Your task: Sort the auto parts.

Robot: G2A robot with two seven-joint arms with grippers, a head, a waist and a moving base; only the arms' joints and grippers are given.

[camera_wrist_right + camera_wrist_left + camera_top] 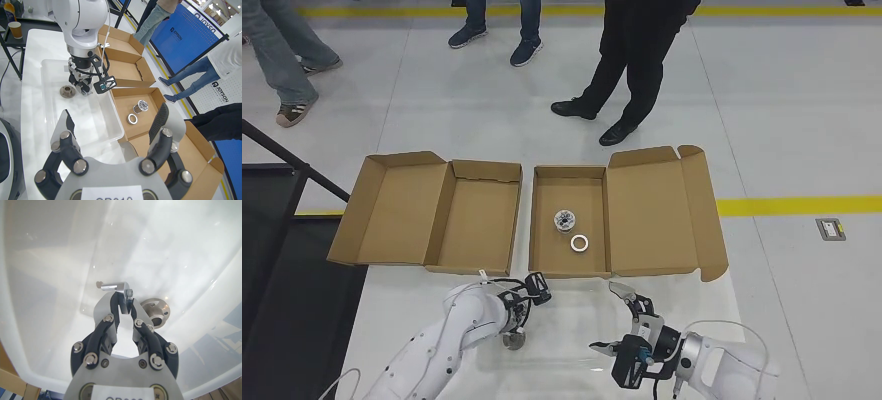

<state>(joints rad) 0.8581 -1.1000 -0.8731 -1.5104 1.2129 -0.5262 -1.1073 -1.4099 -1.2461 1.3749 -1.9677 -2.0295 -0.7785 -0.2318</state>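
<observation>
- The left gripper (pixel 124 302) has ribbed black rubber pads on grey metal fingers. They are clenched on the flat tab of a small bright-metal bracket (pixel 117 288), a squared block with a short polished rod sticking out sideways and a socket screw in its face.
- The bracket is low inside a translucent white plastic tray (pixel 170 247) with glossy rounded walls. Whether it touches the tray floor cannot be told.
- A dull bronze flange (pixel 156 311), a round disc with bolt holes and a hollow hub, lies on the tray floor just beside that gripper.
- The right gripper (pixel 115 111) hangs over the tray's near end with its jaws spread wide, gripping nothing. Its pads are saw-toothed.
- In the right-hand box (pixel 642 210), made of plain brown corrugated cardboard, lie a shiny steel ring (pixel 580 242) and a stubby silver cylinder (pixel 564 219) with a lobed end face, near each other but apart.
- The left-hand box (pixel 482 215) lies open beside it.
- A white label (pixel 122 393) sits on the left gripper's base plate, its dark print cut off at the edge.
</observation>
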